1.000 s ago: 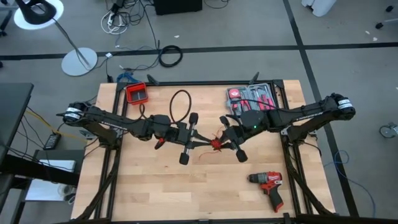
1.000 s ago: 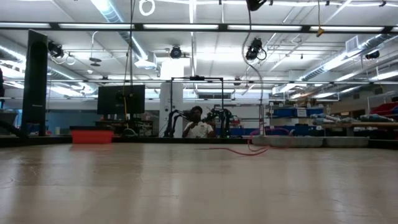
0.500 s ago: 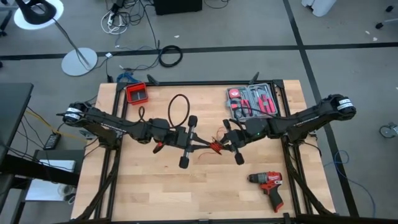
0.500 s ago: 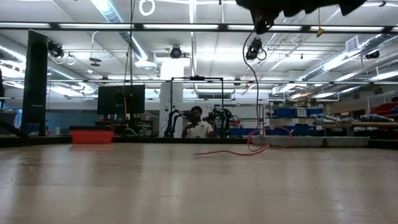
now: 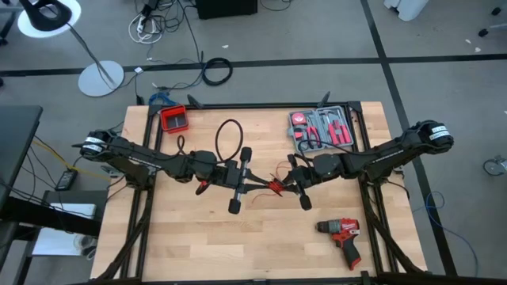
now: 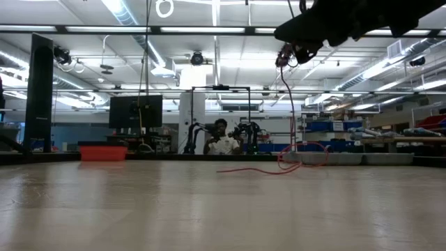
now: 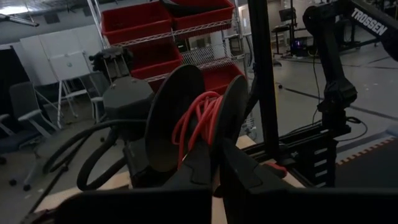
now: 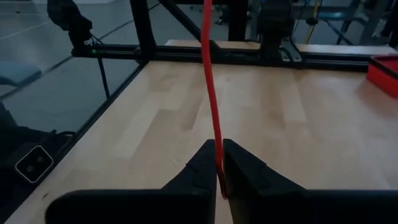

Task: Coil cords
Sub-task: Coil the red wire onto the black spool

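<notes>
The cords (image 5: 274,187) are a small red bundle held above the table's middle, between my two grippers. My left gripper (image 5: 261,184) reaches in level from the left and is shut on the bundle. In its wrist view the bundle shows as a coil of red loops (image 7: 198,118) between two dark rounded plates. My right gripper (image 5: 282,186) comes from the right and is shut on one red strand (image 8: 211,74). In the low view a strand (image 6: 287,104) hangs from it, and slack (image 6: 304,155) lies on the table. My left gripper holds the coil of red loops at its lower part (image 7: 202,146), level from the table's left. My own fingers hide the exact place of contact. The coil stands above the fingertips, clear of the table. My right gripper pinches a single red strand (image 8: 216,152) between its two fingers, coming from the table's right and tipped slightly down. The strand runs away from the fingertips toward my left gripper. More cord hangs below, with a loop (image 6: 306,148) resting on the table.
A red drill (image 5: 342,237) lies near the right front. A tool case (image 5: 321,128) is at the back right, a red bin (image 5: 174,119) at the back left, and a black cable ring (image 5: 230,134) beside it. A person (image 6: 221,143) sits far behind the table.
My right gripper has come down toward the table, entering the low view from above, still on the red strand. The hanging cord below it has shortened, and more slack lies looped on the table.
</notes>
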